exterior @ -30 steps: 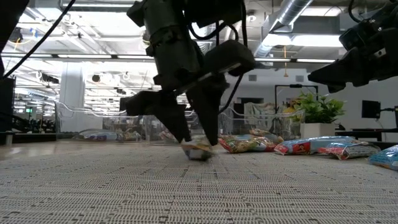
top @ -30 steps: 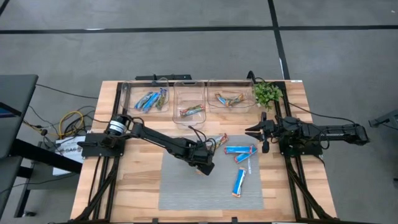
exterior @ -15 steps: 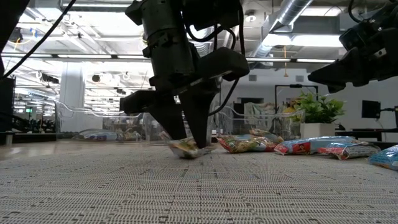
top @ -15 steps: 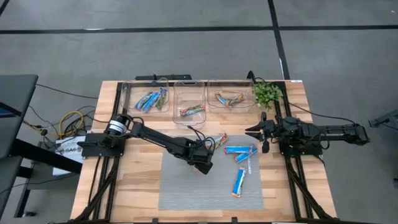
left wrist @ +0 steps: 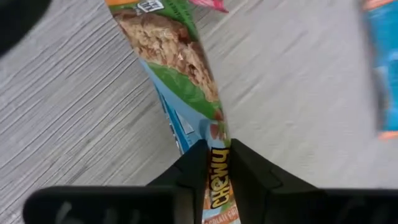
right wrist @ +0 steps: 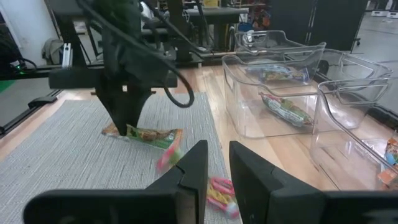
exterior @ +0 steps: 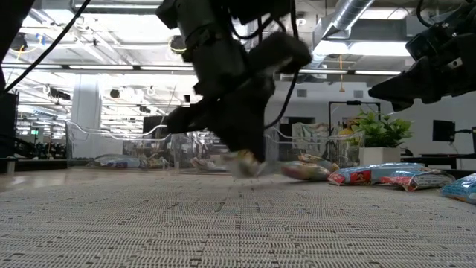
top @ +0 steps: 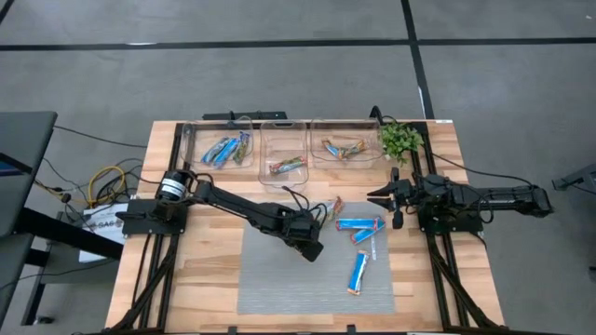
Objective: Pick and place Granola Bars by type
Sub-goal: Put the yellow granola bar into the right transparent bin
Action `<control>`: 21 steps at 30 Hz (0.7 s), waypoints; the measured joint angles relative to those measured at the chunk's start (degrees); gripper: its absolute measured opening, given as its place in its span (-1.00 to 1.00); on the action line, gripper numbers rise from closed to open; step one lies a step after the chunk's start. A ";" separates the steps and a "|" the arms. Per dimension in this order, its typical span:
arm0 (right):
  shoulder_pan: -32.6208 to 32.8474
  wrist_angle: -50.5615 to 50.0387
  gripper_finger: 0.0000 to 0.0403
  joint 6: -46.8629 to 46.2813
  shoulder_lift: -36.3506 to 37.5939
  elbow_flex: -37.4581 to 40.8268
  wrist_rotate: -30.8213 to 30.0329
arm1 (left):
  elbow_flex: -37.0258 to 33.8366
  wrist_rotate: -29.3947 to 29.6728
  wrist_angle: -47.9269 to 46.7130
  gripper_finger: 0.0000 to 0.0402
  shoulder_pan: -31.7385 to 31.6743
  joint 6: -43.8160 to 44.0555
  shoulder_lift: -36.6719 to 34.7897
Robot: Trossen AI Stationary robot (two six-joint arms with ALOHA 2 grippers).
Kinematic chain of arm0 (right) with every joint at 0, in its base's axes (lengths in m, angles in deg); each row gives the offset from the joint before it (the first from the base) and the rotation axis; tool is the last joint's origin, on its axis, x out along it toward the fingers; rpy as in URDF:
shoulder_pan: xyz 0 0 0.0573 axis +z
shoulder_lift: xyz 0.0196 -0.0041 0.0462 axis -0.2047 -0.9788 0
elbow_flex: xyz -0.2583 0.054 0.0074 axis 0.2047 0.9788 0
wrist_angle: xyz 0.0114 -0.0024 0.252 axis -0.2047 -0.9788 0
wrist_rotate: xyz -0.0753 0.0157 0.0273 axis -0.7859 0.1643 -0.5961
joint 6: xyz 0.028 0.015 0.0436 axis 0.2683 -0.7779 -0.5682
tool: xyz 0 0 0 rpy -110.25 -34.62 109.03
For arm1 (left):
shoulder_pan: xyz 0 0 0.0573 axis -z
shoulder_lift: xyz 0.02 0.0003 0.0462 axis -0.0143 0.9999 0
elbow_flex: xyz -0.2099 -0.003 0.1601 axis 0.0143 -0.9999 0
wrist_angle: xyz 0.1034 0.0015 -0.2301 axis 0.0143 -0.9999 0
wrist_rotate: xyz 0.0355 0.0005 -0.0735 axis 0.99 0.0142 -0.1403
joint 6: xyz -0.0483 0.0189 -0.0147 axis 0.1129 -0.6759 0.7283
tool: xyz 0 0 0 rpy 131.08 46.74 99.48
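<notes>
Wrapper text reads "CHEWY" on the green/orange granola bar (left wrist: pixel 186 81), pinched by one end in the left gripper (left wrist: pixel 217 180), its long axis running up toward the wrist frame's top left. From above that's mid-frame, over the grey mat (top: pixel 279 279). Lower right of centre lie three blue bars (top: pixel 358 272). Right gripper (top: pixel 384 197) sits at right, fingers narrow, holding nothing. Clear bins (top: pixel 284 146) line the top.
</notes>
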 joint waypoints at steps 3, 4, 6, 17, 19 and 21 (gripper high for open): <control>0.00 0.00 -0.71 0.01 0.00 0.00 0.00 | 0.00 -0.01 2.52 -0.70 -0.32 -1.43 -1.50; -0.01 0.00 -0.71 0.00 0.00 0.00 0.00 | 0.00 0.02 3.50 -0.70 -0.45 -2.10 -2.10; 0.00 -0.02 -0.71 0.00 0.00 0.00 0.01 | 0.00 0.04 5.58 -0.70 -0.81 -3.24 -3.40; -0.01 -0.02 -0.71 0.01 0.00 0.00 0.00 | 0.00 5.65 21.16 -0.70 -3.76 -6.89 -10.31; -0.01 -0.02 -0.71 0.00 0.00 0.00 0.00 | 0.02 5.65 21.50 -0.70 -4.06 -7.27 -10.63; -0.02 -0.02 -0.71 0.01 0.00 0.00 0.00 | 0.01 5.46 21.10 -0.69 -4.09 -7.29 -10.63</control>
